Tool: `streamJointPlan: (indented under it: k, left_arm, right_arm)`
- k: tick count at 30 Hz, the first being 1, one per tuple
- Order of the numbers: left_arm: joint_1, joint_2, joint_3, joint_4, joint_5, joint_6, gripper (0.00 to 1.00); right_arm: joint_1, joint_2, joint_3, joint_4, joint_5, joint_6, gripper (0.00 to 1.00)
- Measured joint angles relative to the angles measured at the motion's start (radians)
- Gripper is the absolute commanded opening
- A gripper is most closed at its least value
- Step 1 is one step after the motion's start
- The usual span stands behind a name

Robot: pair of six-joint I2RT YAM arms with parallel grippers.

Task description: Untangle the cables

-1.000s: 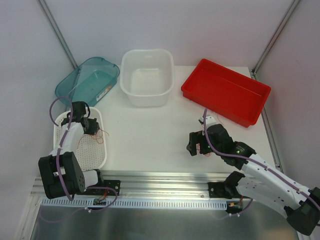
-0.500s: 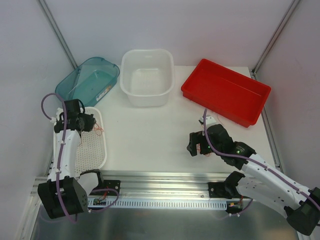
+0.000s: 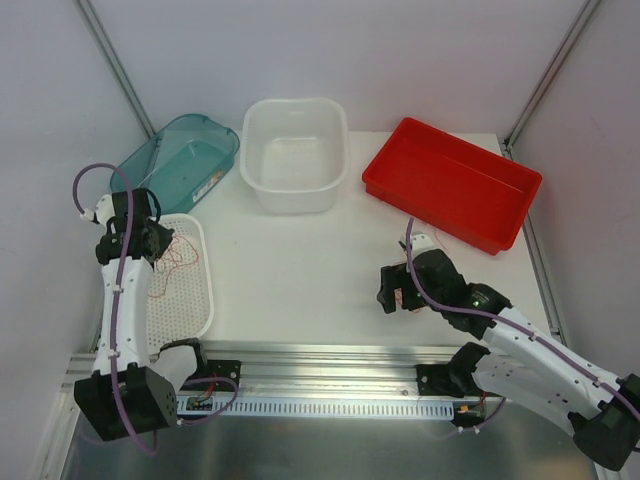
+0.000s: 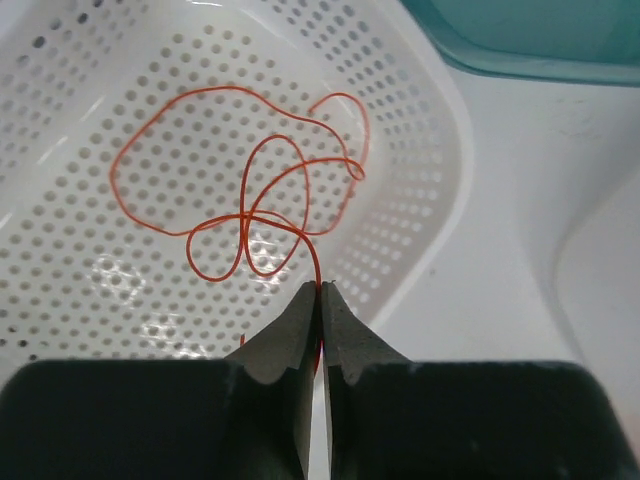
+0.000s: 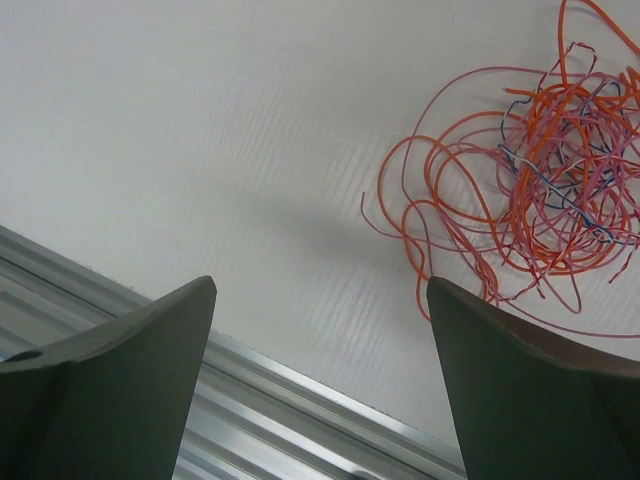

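My left gripper (image 4: 320,286) is shut on one thin red-orange cable (image 4: 262,190). Its curly loops hang over the white perforated tray (image 4: 425,140). From above, this gripper (image 3: 150,243) is over the tray's far end (image 3: 205,290), with the cable (image 3: 178,256) trailing to its right. A fist-sized tangle of cables (image 5: 545,190), mostly red-orange with pink and blue strands, lies on the white table. My right gripper (image 5: 320,285) stands open beside the tangle, with nothing between its fingers. From above, the right gripper (image 3: 395,295) hides most of the tangle.
A teal bin (image 3: 175,160), a white tub (image 3: 295,155) and a red tray (image 3: 450,185) line the back of the table. An aluminium rail (image 3: 330,360) runs along the near edge, close under the right gripper (image 5: 250,400).
My left arm has swung left and back with the red-orange cable in its grip, and the loops now spread out over the tray. The right arm has not moved.
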Motion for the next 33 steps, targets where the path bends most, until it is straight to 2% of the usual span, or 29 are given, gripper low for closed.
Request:
streamJointPlan:
  k: [3,7,10,11,14,20,24,29,33]
  left_arm:
    - [0.001,0.054,-0.040,0.001,-0.076,0.058,0.06]
    - [0.018,0.147,-0.079,-0.003,-0.120,0.115,0.18]
    - [0.020,0.161,-0.084,-0.006,-0.129,0.145,0.44]
    - [0.020,0.155,-0.084,-0.005,-0.130,0.156,0.71]
    - [0.020,0.123,-0.082,-0.005,-0.130,0.192,0.92]
    - [0.015,0.001,-0.078,0.000,-0.055,0.270,0.98]
    - [-0.080,-0.081,-0.078,0.024,0.027,0.338,0.98]
    - [-0.251,-0.137,-0.087,0.067,0.174,0.409,0.98]
    - [-0.307,-0.196,-0.132,0.093,0.295,0.440,0.99]
  right_arm:
    - [0.000,0.011,0.009,-0.015,0.013,0.003,0.92]
    - [0.000,0.021,0.031,-0.038,0.043,0.008,0.92]
    - [0.000,0.029,0.047,-0.060,0.087,0.011,0.92]
    - [0.000,0.035,0.053,-0.069,0.106,0.017,0.92]
    - [0.000,0.061,0.069,-0.102,0.175,0.042,0.92]
    - [-0.080,0.115,0.081,-0.160,0.278,0.140,0.91]
    - [-0.186,0.145,0.081,-0.175,0.299,0.211,0.88]
    - [-0.241,0.209,0.071,-0.135,0.299,0.256,0.77]
    - [-0.243,0.360,0.066,-0.076,0.263,0.272,0.62]
